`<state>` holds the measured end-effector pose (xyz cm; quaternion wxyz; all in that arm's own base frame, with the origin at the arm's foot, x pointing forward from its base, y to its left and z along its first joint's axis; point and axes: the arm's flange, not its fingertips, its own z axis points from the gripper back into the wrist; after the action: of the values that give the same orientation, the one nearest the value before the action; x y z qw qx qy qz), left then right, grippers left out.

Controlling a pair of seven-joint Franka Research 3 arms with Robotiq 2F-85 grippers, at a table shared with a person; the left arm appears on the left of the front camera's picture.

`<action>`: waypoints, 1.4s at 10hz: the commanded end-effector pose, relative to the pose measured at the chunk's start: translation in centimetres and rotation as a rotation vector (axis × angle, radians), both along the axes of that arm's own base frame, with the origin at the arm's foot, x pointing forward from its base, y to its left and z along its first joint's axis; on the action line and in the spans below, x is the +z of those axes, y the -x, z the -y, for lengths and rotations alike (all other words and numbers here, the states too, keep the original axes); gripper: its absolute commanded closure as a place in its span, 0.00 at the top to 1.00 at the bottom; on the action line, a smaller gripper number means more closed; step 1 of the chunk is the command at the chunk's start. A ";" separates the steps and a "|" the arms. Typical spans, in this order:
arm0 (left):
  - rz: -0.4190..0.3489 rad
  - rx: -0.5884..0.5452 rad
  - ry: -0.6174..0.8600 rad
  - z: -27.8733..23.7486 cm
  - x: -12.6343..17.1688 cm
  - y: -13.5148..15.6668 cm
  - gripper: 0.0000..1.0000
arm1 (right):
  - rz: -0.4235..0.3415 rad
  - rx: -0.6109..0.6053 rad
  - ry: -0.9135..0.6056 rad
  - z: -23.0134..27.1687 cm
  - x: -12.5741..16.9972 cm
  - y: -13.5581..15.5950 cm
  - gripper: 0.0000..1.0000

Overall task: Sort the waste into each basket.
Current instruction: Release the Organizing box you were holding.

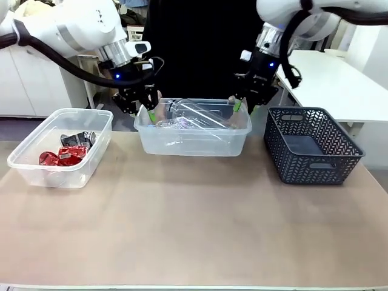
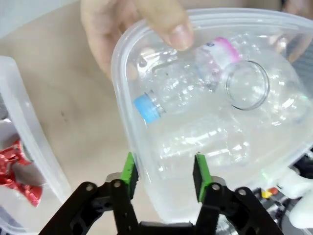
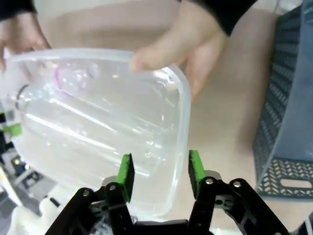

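Left gripper (image 2: 164,172) and right gripper (image 3: 160,172), jaws parted, straddle opposite end rims of the bottle tub (image 1: 194,142). Neither grips it. A person's hands (image 3: 193,46) hold its far rim.

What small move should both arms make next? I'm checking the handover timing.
Probably lift both straight up, clear. The left gripper and right gripper stand open astride the rim of the clear plastic tub of bottles, while the person's hands hold its far side.

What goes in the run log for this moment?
left gripper open at bottle tub rim | right gripper open | person's hands holding tub
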<state>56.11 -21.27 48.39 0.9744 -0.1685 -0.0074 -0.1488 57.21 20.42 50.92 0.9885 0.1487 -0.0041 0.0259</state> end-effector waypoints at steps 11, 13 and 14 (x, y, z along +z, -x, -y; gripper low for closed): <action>0.138 0.014 0.002 -0.9 4.0 3.7 1.00 | 0.174 0.020 -0.024 1.7 0.1 5.2 1.00; 0.138 0.014 0.002 -0.9 4.0 3.7 1.00 | 0.174 0.020 -0.024 1.7 0.1 5.2 1.00; 0.138 0.014 0.002 -0.9 4.0 3.7 1.00 | 0.174 0.020 -0.024 1.7 0.1 5.2 1.00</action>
<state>52.33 -20.35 52.20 0.9715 -0.1634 -0.0767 -0.1536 51.76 18.72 50.68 0.9819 0.1607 -0.0855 0.0520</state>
